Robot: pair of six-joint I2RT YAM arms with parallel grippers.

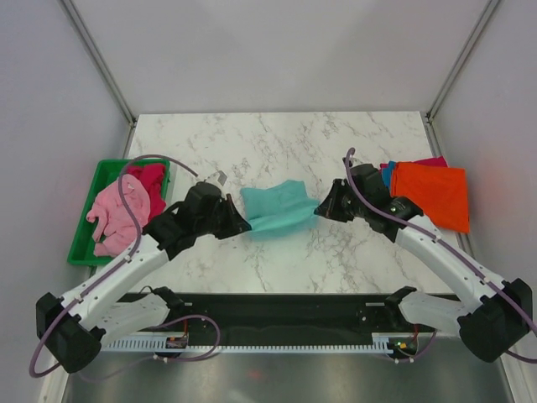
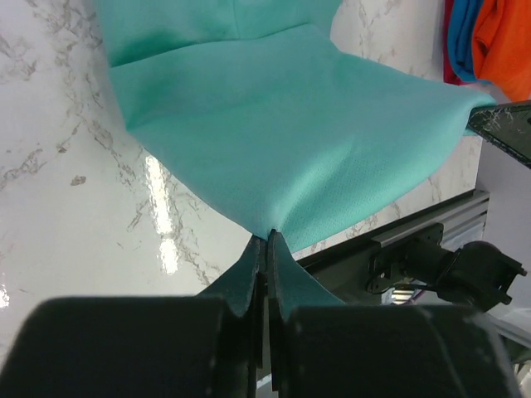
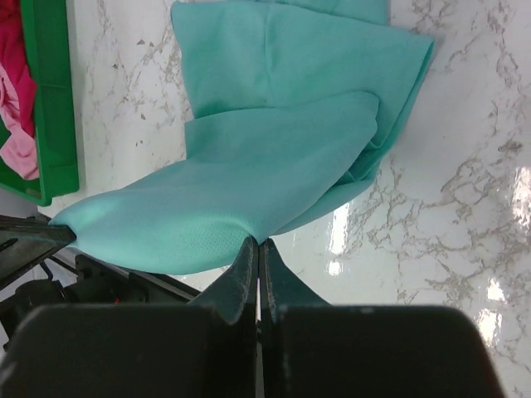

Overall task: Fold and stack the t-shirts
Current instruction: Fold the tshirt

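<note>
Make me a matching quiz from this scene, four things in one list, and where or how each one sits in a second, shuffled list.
Things:
1. teal shirt
2. orange shirt
3. pink shirt
4. tray

Places or states:
A. green, far left
B. lying in the tray
C. far right
D. pinched by the left gripper and the right gripper

Pairs: 1-D, 2-C, 3-B, 4-A
</note>
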